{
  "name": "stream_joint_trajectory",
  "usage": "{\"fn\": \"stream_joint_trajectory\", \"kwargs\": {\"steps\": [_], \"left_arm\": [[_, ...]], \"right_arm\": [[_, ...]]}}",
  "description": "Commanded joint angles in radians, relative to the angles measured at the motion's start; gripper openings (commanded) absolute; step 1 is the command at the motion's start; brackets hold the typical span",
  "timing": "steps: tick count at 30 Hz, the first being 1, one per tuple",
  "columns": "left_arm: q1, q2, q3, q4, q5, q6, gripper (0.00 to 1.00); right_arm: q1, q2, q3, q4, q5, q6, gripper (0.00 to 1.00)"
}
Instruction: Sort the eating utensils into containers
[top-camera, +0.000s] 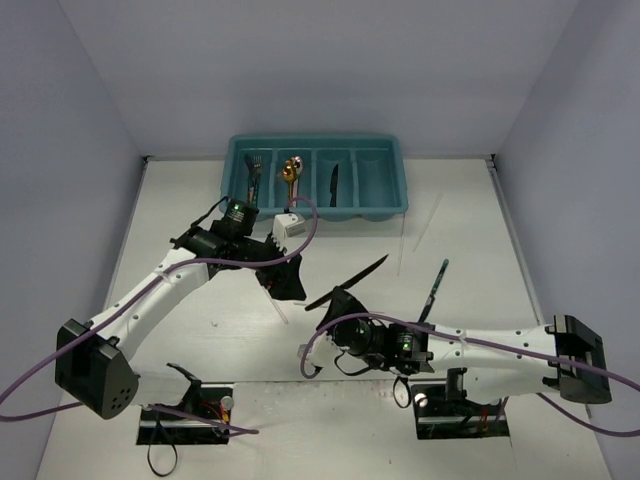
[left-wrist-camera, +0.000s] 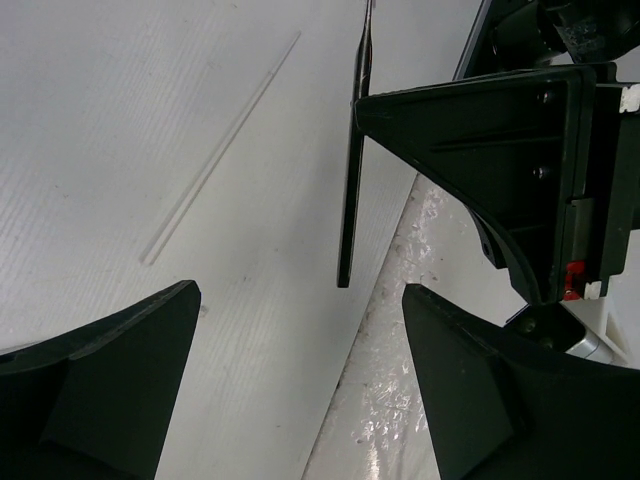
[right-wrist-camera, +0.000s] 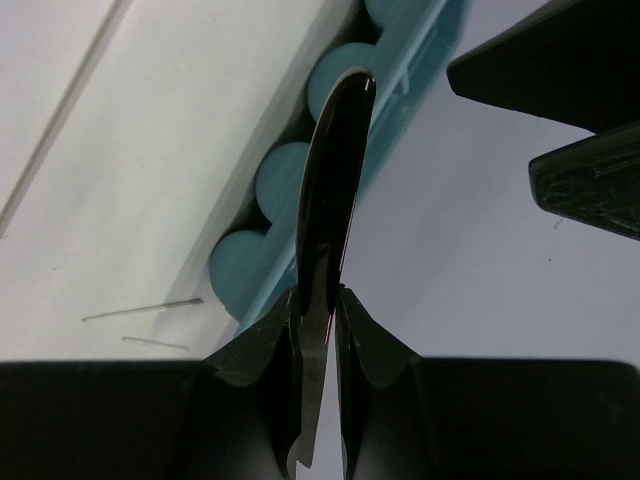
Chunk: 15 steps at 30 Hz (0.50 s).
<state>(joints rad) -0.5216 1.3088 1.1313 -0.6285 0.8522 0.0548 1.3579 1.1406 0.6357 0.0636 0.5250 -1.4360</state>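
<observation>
The teal tray (top-camera: 385, 205) stands at the back with forks (top-camera: 253, 165), a gold spoon (top-camera: 290, 172) and a black knife (top-camera: 333, 182) in separate compartments. My right gripper (top-camera: 335, 302) is shut on another black knife (top-camera: 362, 273), held above the table. In the right wrist view (right-wrist-camera: 318, 300) its blade (right-wrist-camera: 335, 180) points toward the tray (right-wrist-camera: 285, 185). My left gripper (top-camera: 285, 280) is open and empty, close beside it. Its fingers (left-wrist-camera: 120, 380) are spread over bare table, and a black knife (left-wrist-camera: 352, 170) shows ahead.
A slim teal and dark utensil lies on the table right of centre. Pale sticks (top-camera: 283, 312) lie near it (top-camera: 426, 222) and by the left gripper; one shows in the left wrist view (left-wrist-camera: 220, 150). Grey walls close in the sides.
</observation>
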Motion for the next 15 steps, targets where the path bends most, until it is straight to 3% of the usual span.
{"fn": "stream_joint_trajectory", "kwargs": {"steps": [1, 15], "left_arm": [[-0.019, -0.037, 0.025, 0.020, -0.034, -0.030, 0.81], [-0.043, -0.017, 0.030, 0.023, -0.082, -0.013, 0.81]], "right_arm": [[0.012, 0.033, -0.009, 0.263, 0.125, -0.083, 0.00], [0.034, 0.041, -0.008, 0.347, 0.112, -0.135, 0.00]]}}
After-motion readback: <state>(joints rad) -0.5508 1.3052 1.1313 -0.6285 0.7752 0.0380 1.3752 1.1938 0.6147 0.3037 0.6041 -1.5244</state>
